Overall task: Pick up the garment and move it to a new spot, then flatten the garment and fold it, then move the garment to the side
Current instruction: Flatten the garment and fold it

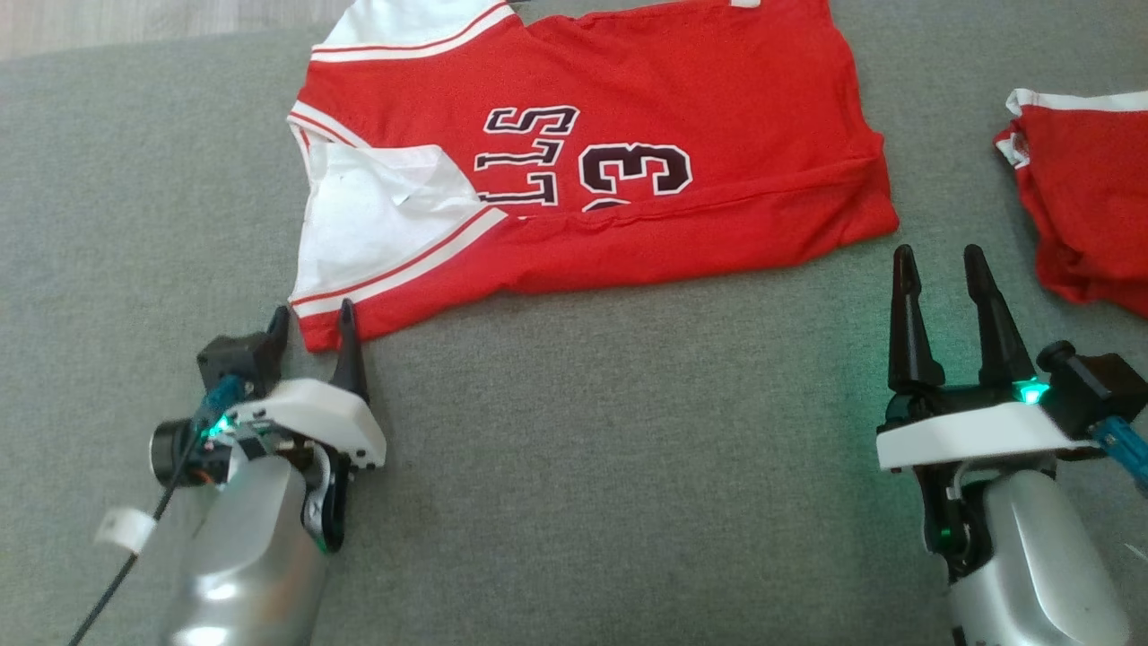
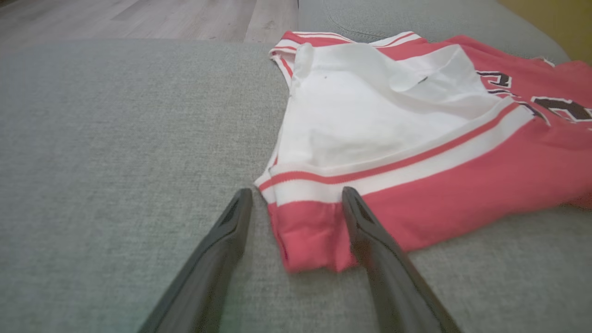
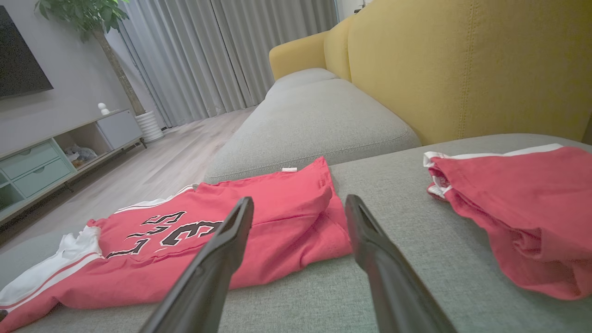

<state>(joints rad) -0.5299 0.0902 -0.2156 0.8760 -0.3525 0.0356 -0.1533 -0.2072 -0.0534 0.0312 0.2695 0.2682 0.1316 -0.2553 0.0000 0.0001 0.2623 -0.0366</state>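
A red jersey (image 1: 628,152) with white sleeves and dark lettering lies spread on the grey sofa seat, its near long edge folded over. My left gripper (image 1: 311,316) is open at the jersey's near left corner (image 2: 310,236), and that red corner lies between the two fingers, low on the cushion. My right gripper (image 1: 940,256) is open just below the jersey's right hem corner (image 3: 323,231), a little apart from it, with nothing between its fingers.
A second red garment (image 1: 1085,197) lies crumpled at the right edge of the seat (image 3: 518,217). Yellow sofa backrest (image 3: 462,64) rises behind it. The grey cushion (image 1: 583,467) stretches bare in front of the jersey. Wooden floor (image 2: 138,18) lies past the far cushion edge.
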